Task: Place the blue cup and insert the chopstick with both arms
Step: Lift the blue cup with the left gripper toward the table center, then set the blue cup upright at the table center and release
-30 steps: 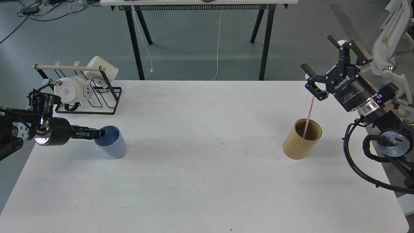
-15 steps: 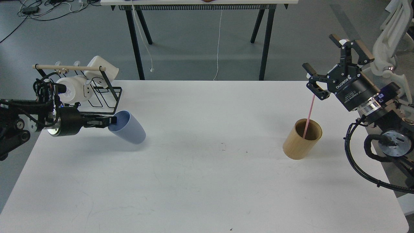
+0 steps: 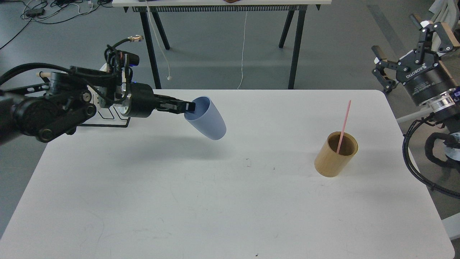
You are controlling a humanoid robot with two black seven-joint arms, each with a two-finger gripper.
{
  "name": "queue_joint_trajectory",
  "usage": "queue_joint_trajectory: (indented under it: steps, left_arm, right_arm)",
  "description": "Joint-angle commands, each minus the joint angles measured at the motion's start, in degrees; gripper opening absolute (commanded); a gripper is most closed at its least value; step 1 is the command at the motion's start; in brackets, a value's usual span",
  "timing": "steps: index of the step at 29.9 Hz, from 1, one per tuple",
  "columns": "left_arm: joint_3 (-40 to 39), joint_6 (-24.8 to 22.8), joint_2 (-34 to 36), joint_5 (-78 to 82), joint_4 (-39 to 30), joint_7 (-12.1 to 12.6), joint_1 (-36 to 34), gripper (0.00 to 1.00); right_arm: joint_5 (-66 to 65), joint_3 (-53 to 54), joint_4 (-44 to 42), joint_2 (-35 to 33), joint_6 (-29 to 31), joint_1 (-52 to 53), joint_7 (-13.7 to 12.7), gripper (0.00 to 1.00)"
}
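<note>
White rectangular table (image 3: 201, 216) fills the near field, mostly bare; likely the landing zone for the cup. One round tan wooden holder cup (image 3: 336, 154) stands upright on the table's right half, one thin pink chopstick (image 3: 344, 124) leaning inside it, top end poking out above the rim. Only one chopstick visible; can't tell if a second hides in the holder. So the insert part looks still to come, my guess.

One pale blue plastic tapered cup (image 3: 208, 118) hangs in the air above the table's left-centre, tilted, mouth toward the arm, base pointing down-right. Left gripper (image 3: 187, 107) pinches its rim, one finger looks inside the mouth, which explains the tilt: a rim hold lets the body swing. Cup is clear of the surface, shadow underneath, so not placed yet; it needs levelling before set-down.

Right gripper (image 3: 409, 46) is farther back, off the table's right edge, fingers spread, holding nothing, well apart from the holder; parked out of the way, probably.

Behind the left arm, one black wire rack (image 3: 107, 120), mostly hidden.
</note>
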Motion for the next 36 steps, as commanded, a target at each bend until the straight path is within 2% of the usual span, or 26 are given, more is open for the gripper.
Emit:
queue_joint_trajectory:
  steps: [1,6,12,22,30,36]
  left_arm:
    - [5.9,0.4,-10.9,1.0,11.1,0.0,-1.4,0.00]
    - [9.7,0.8,-17.9,3.0,15.0,0.0,-1.6,0.00]
    - [13.7,2.8,-18.1,3.7,18.5,0.0,-1.2,0.00]
    - [13.5,3.3,-18.1,3.3,18.4,0.0,0.2,0.02]
    - [12.2,2.7,-18.1,2.8,17.9,0.0,0.8,0.10]
    - [9.6,2.5,-18.1,2.8,17.1,0.0,1.3,0.24]
  right_arm:
    - [0.0,0.1,-0.6,-1.2,0.0,-0.5,0.0,0.98]
    - [0.0,0.1,-0.8,-1.3,0.0,-1.3,0.0,0.98]
    - [0.0,0.1,-0.9,-1.3,0.0,-1.3,0.0,0.98]
    - [0.0,0.0,-1.7,-1.2,0.0,-1.4,0.0,0.98]
    - [0.0,-0.1,-1.8,-1.1,0.0,-1.4,0.0,0.98]
    - [-0.1,-0.4,-1.8,-1.1,0.0,-1.3,0.0,0.99]
